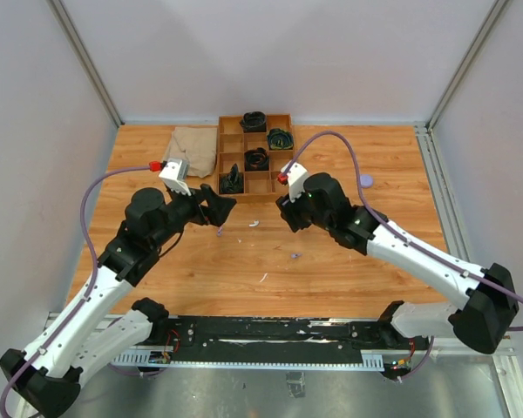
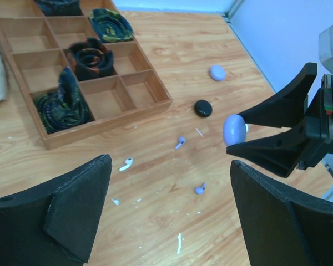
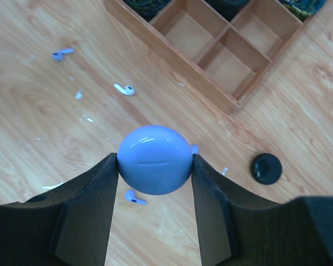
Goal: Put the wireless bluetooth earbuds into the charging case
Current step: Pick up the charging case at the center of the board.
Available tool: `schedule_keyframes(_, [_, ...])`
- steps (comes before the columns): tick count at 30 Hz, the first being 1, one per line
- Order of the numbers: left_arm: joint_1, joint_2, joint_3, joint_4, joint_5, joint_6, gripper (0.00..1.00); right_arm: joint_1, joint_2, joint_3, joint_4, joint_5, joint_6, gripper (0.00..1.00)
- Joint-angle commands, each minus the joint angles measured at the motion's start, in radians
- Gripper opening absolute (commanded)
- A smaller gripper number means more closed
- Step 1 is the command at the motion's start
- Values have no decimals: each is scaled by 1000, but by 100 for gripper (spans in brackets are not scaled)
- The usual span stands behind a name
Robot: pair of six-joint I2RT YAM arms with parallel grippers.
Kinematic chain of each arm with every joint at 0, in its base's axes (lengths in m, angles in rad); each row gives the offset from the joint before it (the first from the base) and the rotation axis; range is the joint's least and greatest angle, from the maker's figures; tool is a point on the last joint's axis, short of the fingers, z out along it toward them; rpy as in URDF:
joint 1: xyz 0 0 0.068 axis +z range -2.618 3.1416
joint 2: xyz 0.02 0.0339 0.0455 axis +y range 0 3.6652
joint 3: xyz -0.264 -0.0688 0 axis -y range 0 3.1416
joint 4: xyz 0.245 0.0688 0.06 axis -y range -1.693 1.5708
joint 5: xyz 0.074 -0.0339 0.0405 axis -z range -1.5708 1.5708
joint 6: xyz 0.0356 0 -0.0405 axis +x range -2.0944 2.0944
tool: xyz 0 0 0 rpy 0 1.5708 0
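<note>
My right gripper (image 3: 154, 162) is clamped on the smooth, rounded, pale lilac plastic charging case (image 3: 154, 145). One finger presses each side, and the case hangs clear above the wooden table (image 3: 44, 127). My left gripper (image 2: 171, 183) hovers opposite with its jaws spread wide and nothing between them.

The tiny stemmed plastic earbuds all lie loose on the table, and none is in the case. One lilac bud (image 2: 180, 142) lies near the corner of the brown wooden compartment tray (image 2: 108, 124). A second lilac bud (image 2: 200, 189) lies nearer to me. A white bud (image 2: 126, 164) lies between the two. A round black puck (image 2: 203, 107) and a small lilac puck (image 2: 217, 72) sit further out, and I take them to be other cases.

I judge this to be the early part of the job: the case is picked up and presented, but no bud has been loaded. A thin seam runs across the case's face, so the lid looks closed to me. Next I must pass the case from my right hand to my left. After that my right has to go down for a lilac bud. That calls for a narrow, careful pinch on the stem, because the buds are small and could skid on the wood.
</note>
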Motion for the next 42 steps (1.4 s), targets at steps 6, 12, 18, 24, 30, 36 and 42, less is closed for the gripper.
schedule_keyframes(6, [9,72,-9,101,199,-100,90,146,-107,-112,243,57,73,37])
schedule_keyframes(12, [7,104,-45,186,304,-166,83,204,-131,-191,409,69,45,37])
schedule_keyframes(18, [-1,137,-86,274,358,-216,73,249,-135,-254,553,86,16,37])
schedule_keyframes(24, [-42,176,-105,329,361,-228,69,268,-140,-277,621,87,-3,37])
schedule_keyframes(30, [-58,195,-117,351,354,-234,68,272,-138,-282,655,65,-20,37])
schedule_keyframes(36, [-65,212,-119,364,357,-236,62,273,-138,-293,686,56,-19,37])
schedule_keyframes(42, [-72,222,-121,375,365,-233,53,273,-140,-300,703,46,-24,37])
